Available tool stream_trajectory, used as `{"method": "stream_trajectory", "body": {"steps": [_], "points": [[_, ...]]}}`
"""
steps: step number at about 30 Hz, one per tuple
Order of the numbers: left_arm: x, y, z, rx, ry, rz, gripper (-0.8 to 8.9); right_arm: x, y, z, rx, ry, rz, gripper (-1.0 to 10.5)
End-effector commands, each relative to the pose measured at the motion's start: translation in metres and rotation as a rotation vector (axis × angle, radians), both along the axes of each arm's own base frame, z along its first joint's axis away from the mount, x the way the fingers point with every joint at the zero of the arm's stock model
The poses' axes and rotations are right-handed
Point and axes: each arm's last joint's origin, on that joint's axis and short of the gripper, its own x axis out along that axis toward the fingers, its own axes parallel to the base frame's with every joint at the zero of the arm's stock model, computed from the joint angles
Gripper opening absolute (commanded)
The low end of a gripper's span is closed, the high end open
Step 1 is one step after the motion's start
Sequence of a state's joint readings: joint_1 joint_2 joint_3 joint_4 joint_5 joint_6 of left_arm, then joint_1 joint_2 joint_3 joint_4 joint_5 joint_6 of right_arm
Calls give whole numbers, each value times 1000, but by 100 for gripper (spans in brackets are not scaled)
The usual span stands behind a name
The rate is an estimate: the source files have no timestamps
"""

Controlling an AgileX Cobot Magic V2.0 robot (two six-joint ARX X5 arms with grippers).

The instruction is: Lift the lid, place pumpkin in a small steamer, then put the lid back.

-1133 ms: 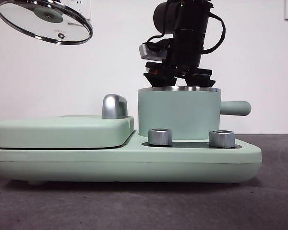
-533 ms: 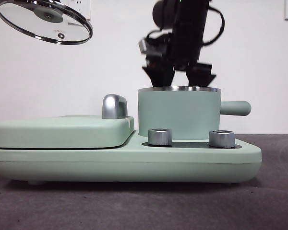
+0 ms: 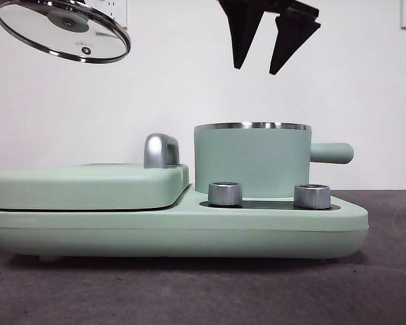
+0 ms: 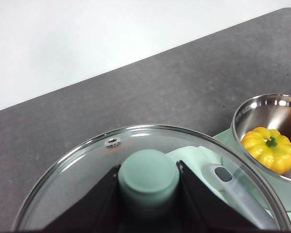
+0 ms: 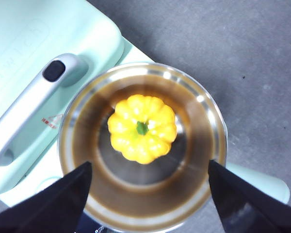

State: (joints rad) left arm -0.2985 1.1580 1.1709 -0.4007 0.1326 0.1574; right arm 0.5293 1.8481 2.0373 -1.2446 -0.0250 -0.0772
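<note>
Up high, the right gripper (image 3: 260,68) hangs with jaws spread and empty above the small steamer (image 3: 252,160), where the pumpkin (image 5: 142,128) sits inside. Meanwhile the left gripper (image 4: 149,182) holds its jaws clamped on the lid (image 3: 61,30) by the knob, raised over the griddle cover (image 3: 88,185).

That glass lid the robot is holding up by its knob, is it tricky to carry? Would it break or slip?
Probably fragile: the lid is clear glass inside a thin steel rim, so a drop might crack it. The left hand grips only the small smooth knob, so the lid could perhaps slip or swing. It hangs tilted in the front view, suggesting it pivots easily.
</note>
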Motion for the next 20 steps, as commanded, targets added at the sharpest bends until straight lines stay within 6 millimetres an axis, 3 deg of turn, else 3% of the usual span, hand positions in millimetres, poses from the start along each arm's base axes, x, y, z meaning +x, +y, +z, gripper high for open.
{"method": "stream_trajectory", "body": {"steps": [1, 7, 20], "points": [[-2, 0, 9, -9, -48, -7, 11, -8, -2, 6, 42, -57, -1, 347], [-2, 0, 9, -9, -43, -13, 11, -44, -23, 0, 128, -164, -28, 301], [-6, -10, 9, -26, -40, -98, 11, -132, -72, -47, 232, -281, -29, 301]]}}
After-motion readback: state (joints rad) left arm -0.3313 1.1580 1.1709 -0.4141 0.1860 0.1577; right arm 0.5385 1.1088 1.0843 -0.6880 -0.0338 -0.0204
